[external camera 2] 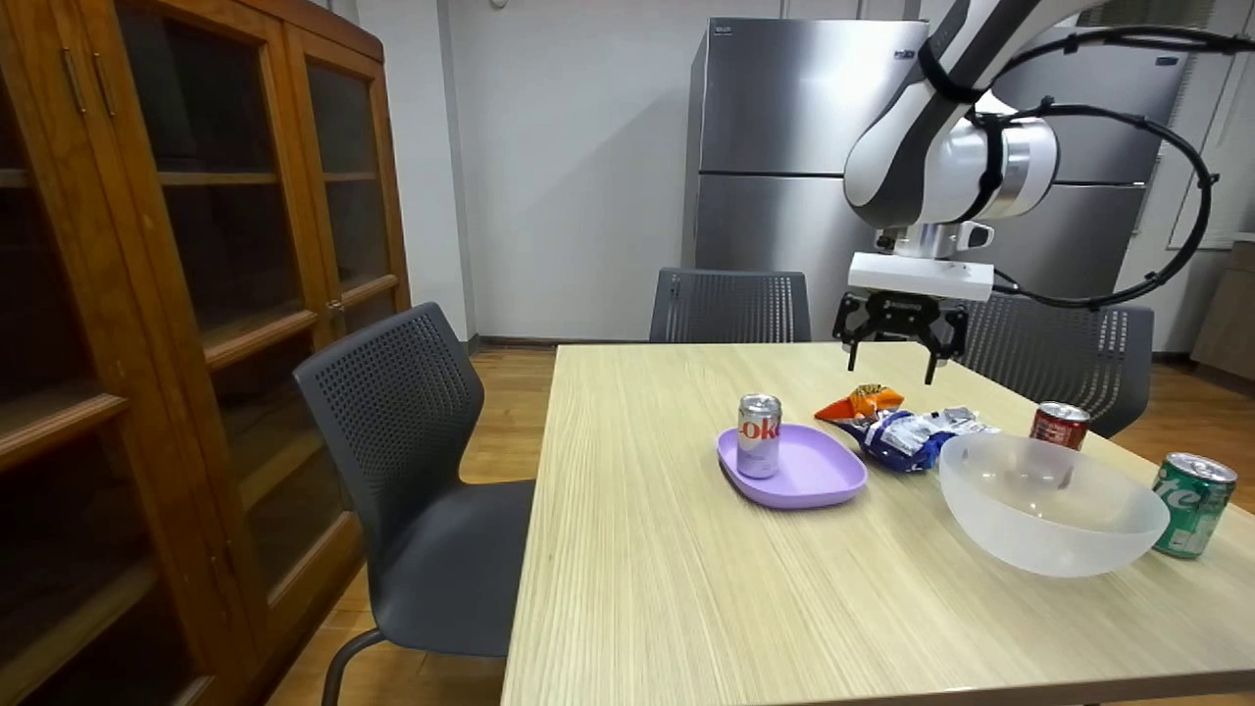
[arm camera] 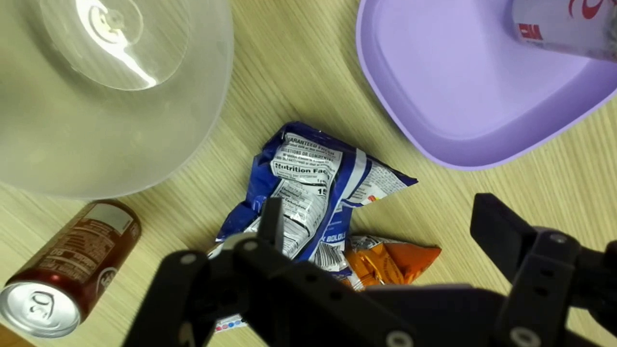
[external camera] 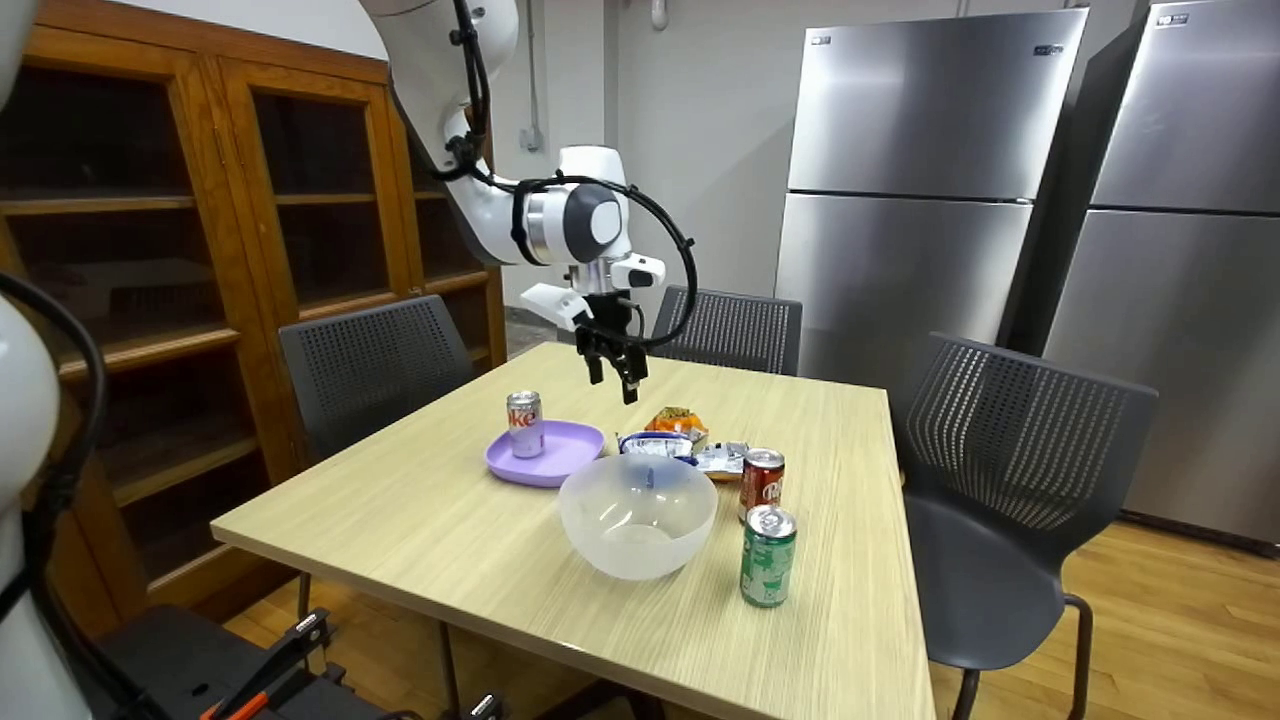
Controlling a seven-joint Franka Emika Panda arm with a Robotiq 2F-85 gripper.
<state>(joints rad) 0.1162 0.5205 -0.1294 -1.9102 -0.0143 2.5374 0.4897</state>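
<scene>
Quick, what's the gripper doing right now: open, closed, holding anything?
Gripper: open, holding nothing, raised above the table.

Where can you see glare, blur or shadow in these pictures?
Wrist view: a bright streak of glare inside the bowl; the blue bag has crisp print, while the pincer looks slightly blurry in its nearest parts. In an exterior view: a pale sheen on a fridge, and a soft shadow on the wall beside it.

A pale wood-grain desk (external camera: 450, 530) lies beneath the gripper (external camera 2: 890, 373). Nearest to the gripper are a crumpled blue bag (arm camera: 308, 183) and an orange bag (arm camera: 385, 262); farther off sit a purple plate (arm camera: 462, 86), a frosted bowl (external camera 2: 1049, 534) and a red can (external camera: 763, 485); farthest, a green can (external camera: 768, 560).
</scene>
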